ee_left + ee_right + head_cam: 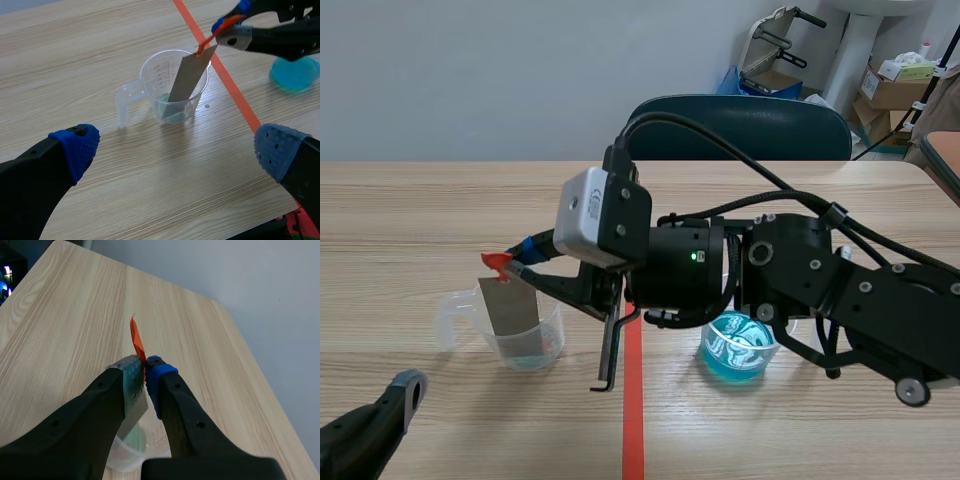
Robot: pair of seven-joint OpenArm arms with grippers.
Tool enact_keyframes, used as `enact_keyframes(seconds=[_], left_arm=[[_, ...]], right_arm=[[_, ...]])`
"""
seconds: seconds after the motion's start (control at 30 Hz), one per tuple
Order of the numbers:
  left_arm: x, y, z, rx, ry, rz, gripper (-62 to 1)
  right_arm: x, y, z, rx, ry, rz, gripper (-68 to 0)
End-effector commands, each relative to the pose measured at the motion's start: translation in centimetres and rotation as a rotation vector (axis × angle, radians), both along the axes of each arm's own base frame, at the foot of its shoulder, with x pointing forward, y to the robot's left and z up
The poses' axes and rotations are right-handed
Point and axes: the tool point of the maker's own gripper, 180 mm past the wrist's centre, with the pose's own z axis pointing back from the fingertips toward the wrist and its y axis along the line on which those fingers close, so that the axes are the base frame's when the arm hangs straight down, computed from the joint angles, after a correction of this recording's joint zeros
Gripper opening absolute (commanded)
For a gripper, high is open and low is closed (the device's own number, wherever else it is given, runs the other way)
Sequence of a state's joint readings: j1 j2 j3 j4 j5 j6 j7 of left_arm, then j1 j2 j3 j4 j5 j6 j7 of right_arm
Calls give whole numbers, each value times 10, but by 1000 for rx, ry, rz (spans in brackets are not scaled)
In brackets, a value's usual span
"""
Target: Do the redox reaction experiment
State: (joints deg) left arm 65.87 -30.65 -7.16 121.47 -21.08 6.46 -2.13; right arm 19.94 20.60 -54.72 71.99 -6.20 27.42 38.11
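Note:
A clear plastic measuring cup (525, 335) (165, 92) with a little pale green liquid stands left of the red tape line. A grey metal strip (510, 308) (187, 82) with an orange tab (496, 262) (136, 340) on top leans inside the cup. My right gripper (525, 258) (145, 372), reaching across from the right, is shut on the strip's tabbed end above the cup. A small beaker of blue liquid (738, 347) (295, 72) sits right of the tape line. My left gripper (175, 145) is open, low at the near left, short of the cup.
An orange-red tape line (633, 400) runs toward the front edge. A dark blue chair back (740, 128) stands behind the table, with cardboard boxes (895, 90) at the far right. Bare wooden tabletop (420, 220) stretches left of the cup.

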Motion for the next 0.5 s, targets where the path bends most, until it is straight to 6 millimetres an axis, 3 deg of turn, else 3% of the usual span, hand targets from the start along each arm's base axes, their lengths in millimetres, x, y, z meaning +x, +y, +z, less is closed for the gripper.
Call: enact_keyframes(seconds=[0.0, 0.47], left_arm=[[3, -2, 6, -13, -25, 1, 14], [3, -2, 6, -13, -26, 1, 14]], right_arm=[[11, 4, 26, 48, -38, -12, -667], [22, 19, 75, -1, 17, -97, -667]])
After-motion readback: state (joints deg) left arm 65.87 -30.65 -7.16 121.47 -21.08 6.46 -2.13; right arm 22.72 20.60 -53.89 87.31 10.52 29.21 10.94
